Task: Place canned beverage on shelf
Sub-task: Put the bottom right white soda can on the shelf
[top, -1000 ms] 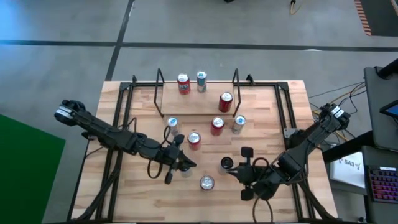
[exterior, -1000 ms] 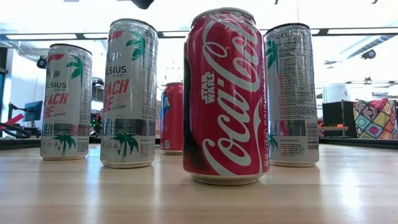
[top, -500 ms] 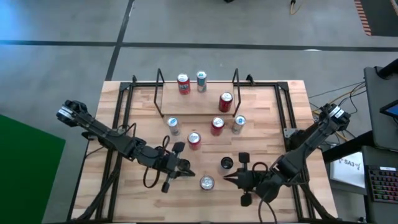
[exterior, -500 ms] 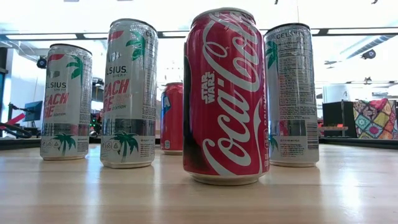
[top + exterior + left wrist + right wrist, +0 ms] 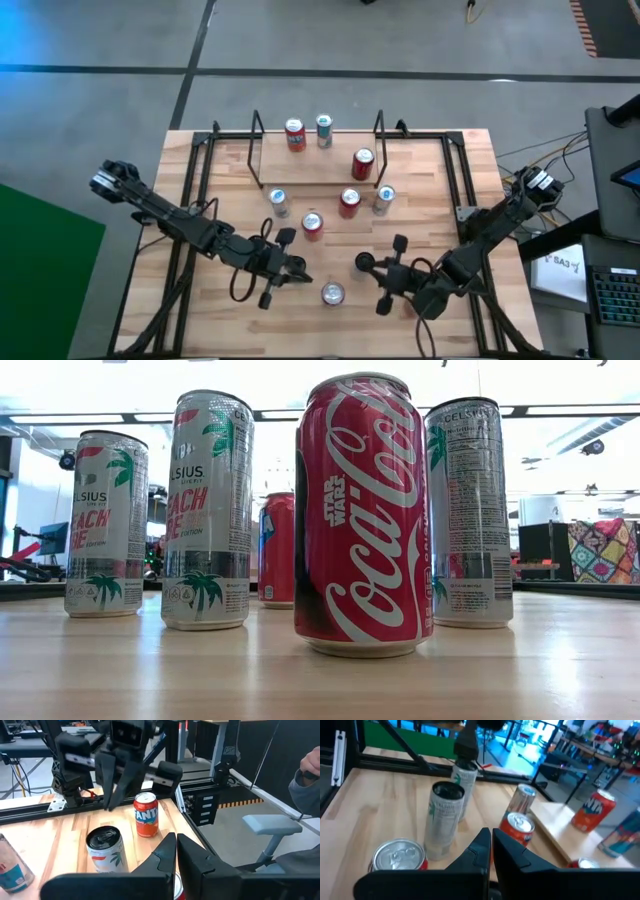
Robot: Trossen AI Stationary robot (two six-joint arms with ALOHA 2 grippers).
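The shelf (image 5: 312,172) stands at the table's far middle, and three cans stand on its wooden floor: red (image 5: 294,134), blue-white (image 5: 324,130) and red (image 5: 363,162). Several loose cans stand upright in front of it, among them a red one (image 5: 349,201) and a silver-topped one (image 5: 332,294) near the front. My left gripper (image 5: 298,272) (image 5: 176,844) hovers shut, pointing toward a Fanta can (image 5: 146,815), with a dark-topped slim can (image 5: 106,851) beside it. My right gripper (image 5: 372,272) (image 5: 490,836) faces it, shut and empty, near the same slim can (image 5: 445,822).
Black side frames (image 5: 190,200) (image 5: 455,190) run along the table's left and right edges. In the low view a Coca-Cola can (image 5: 362,510) and Celsius cans (image 5: 207,510) stand close together. Beyond the near edge are a stool (image 5: 270,826) and a person's sleeve (image 5: 306,782).
My right gripper has turned at the wrist, with its fingers now toward the table's left. My left gripper has drifted a little toward the near edge. No can has moved.
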